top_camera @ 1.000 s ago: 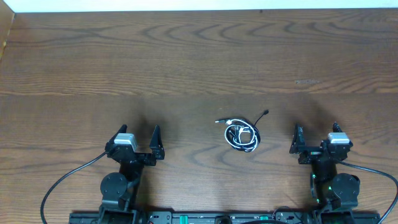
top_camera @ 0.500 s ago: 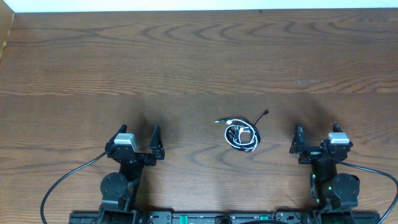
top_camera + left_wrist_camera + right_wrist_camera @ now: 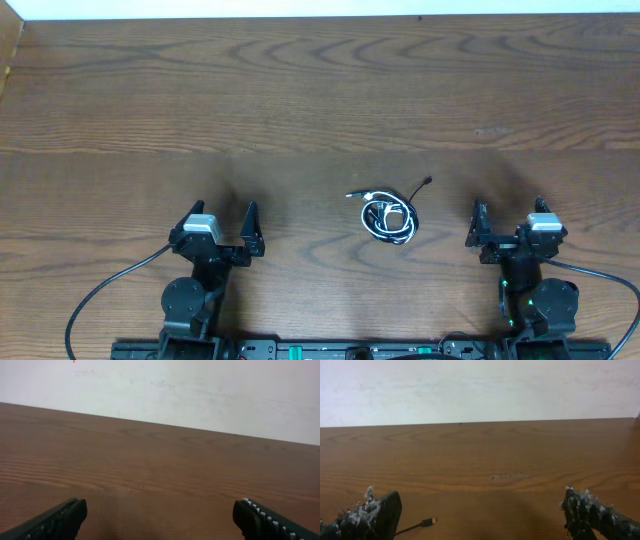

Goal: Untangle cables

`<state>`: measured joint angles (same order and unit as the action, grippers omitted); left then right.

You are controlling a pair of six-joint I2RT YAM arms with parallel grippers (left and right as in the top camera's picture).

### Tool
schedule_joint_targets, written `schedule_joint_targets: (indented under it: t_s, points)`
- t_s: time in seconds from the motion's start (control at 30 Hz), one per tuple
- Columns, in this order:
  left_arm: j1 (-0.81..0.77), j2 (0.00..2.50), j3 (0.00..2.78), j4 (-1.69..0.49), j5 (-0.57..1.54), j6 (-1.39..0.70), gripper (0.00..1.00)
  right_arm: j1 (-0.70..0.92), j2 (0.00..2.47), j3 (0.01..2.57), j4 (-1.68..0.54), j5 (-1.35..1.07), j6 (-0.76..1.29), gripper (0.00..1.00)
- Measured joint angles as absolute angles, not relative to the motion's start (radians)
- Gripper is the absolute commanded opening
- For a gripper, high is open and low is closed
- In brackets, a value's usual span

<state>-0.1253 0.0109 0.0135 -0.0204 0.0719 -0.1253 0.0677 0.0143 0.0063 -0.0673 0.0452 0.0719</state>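
While the cables point(image 3: 388, 216) lie in one small tangled coil (white and black cords together) on the table point(image 3: 320, 100), the left gripper point(image 3: 222, 224) and right gripper point(image 3: 508, 224) flank them, well apart, each with fingers spread wide.

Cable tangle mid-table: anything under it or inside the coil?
The small coil of thin black and white cords lies on the brown wooden table, nothing else visible beneath. Its loops' inside and cord layering are too small to tell.
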Motion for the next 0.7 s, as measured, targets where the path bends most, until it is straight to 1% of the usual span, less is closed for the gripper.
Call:
schedule_joint_targets:
  t_s: [0.43, 0.6, 0.7]
  points:
    - [-0.125, 0.011, 0.014, -0.021, 0.072, -0.125, 0.98, 0.068, 0.014, 0.006, -0.067, 0.045, 0.072, 0.99]
    - [-0.125, 0.021, 0.035, -0.054, 0.073, -0.125, 0.98, 0.068, 0.014, 0.006, -0.067, 0.045, 0.072, 0.99]
    - [-0.125, 0.072, 0.053, -0.087, 0.076, -0.125, 0.98, 0.068, 0.014, 0.006, -0.068, 0.045, 0.072, 0.99]
